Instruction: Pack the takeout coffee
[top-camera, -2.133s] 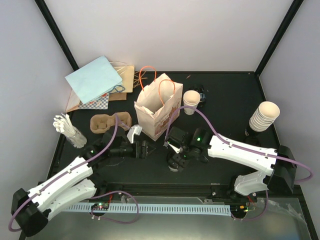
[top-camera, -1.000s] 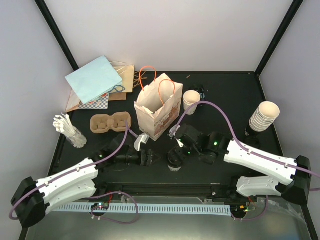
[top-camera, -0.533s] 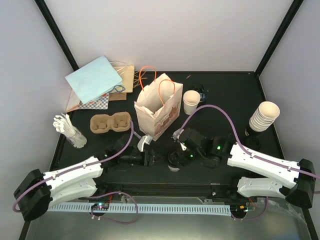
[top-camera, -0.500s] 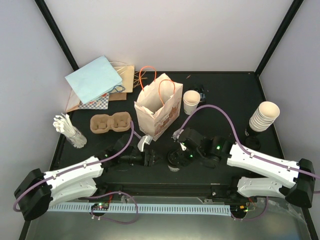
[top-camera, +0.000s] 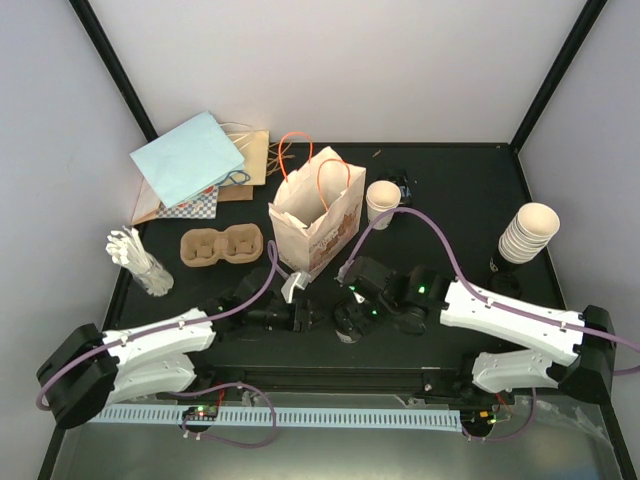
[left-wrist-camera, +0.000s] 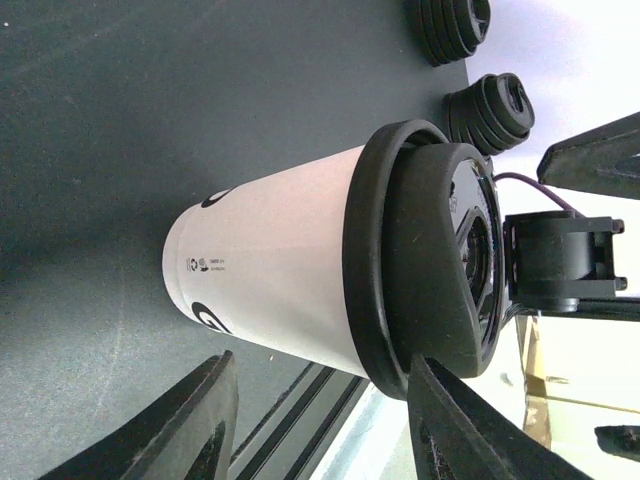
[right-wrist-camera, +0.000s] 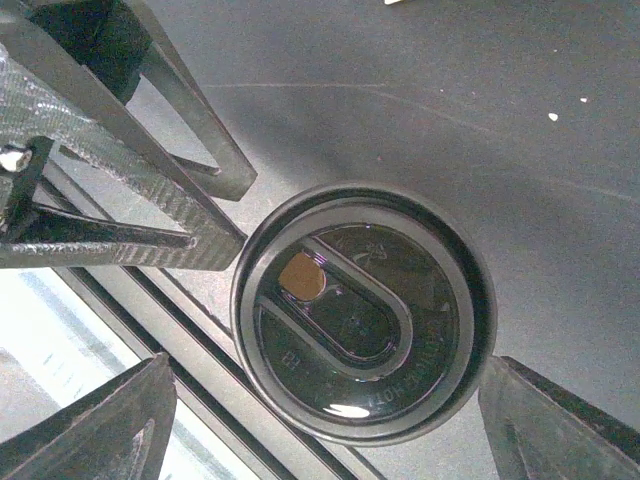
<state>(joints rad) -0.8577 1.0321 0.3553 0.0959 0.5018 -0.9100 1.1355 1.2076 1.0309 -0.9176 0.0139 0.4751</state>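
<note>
top view, takeout coffee: one lidded cup upright on the table; close to the near edge, about midway along it
top view, left pincer: low over the table, just left of the cup and pointing at it
top view, right pincer: above the cup, partly covering it; its spread cannot be told from here
top view, rest: printed paper bag stands open toward the table's middle, behind the cup; brown pulp tray left of the bag; an unlidded cup right of the bag; a stack of cups by the right edge
left wrist view, takeout coffee: cream body with a black lid pressed on; seen side-on, base on the table
left wrist view, left pincer: spread; both fingers reach toward the cup; whether they touch it cannot be told
left wrist view, rest: two stacks of black lids farther off on the table
right wrist view, black lid: seen from straight above; round, with a small brown patch at the sip hole
right wrist view, right pincer: spread wide; one finger on each side of the lid, both clear of its rim
right wrist view, left pincer: parted; tips just beside the lid's rim, not around the cup
</note>
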